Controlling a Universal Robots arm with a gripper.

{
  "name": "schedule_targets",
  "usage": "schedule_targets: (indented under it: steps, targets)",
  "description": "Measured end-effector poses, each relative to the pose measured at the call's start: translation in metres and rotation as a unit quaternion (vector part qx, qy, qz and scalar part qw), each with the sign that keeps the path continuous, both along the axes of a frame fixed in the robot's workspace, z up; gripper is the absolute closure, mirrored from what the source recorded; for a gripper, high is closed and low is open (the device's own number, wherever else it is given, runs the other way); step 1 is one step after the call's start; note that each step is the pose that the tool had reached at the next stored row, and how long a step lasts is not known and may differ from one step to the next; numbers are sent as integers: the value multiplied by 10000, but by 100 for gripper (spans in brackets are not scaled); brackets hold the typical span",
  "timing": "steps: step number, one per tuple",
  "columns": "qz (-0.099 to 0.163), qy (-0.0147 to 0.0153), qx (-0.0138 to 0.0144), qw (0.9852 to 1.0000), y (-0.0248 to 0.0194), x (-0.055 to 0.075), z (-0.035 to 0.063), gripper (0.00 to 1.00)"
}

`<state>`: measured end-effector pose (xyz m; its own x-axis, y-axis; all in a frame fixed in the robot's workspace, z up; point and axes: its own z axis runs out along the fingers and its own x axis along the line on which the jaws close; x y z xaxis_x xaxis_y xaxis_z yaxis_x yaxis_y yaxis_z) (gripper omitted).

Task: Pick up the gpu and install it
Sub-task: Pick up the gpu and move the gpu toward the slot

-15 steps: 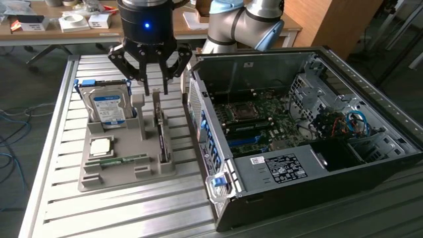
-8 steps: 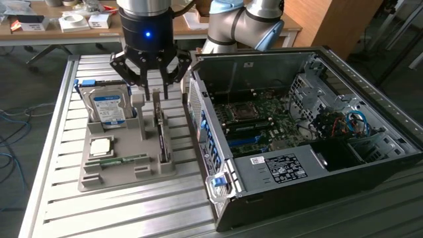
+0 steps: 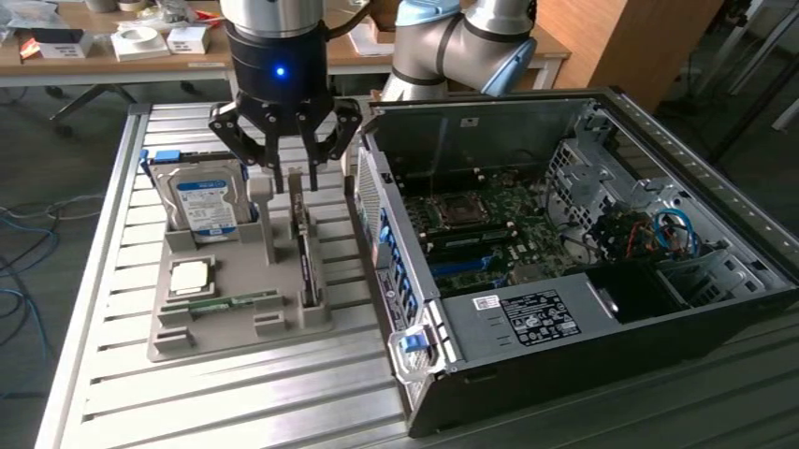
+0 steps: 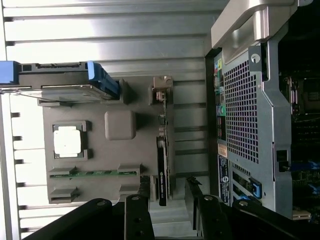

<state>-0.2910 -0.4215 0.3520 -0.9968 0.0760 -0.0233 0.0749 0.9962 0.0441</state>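
Your gripper [image 3: 291,171] hangs right over the gpu [image 3: 303,257], fingers partly open and holding nothing. The card's standing on edge in the grey holder [image 3: 238,329] on the surface [image 3: 187,402], beside the open PC case [image 3: 562,281]. Doesn't look like it's touching, but that's hard to call.

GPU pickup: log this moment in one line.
gripper: open, over gpu | gpu: on edge in gray tray, not held | computer case: open
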Motion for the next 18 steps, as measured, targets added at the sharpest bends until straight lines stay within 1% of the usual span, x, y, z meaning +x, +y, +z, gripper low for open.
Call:
schedule_targets:
  steps: [18]
  targets:
    - [0,0,0,10000,0,0,-196,58]
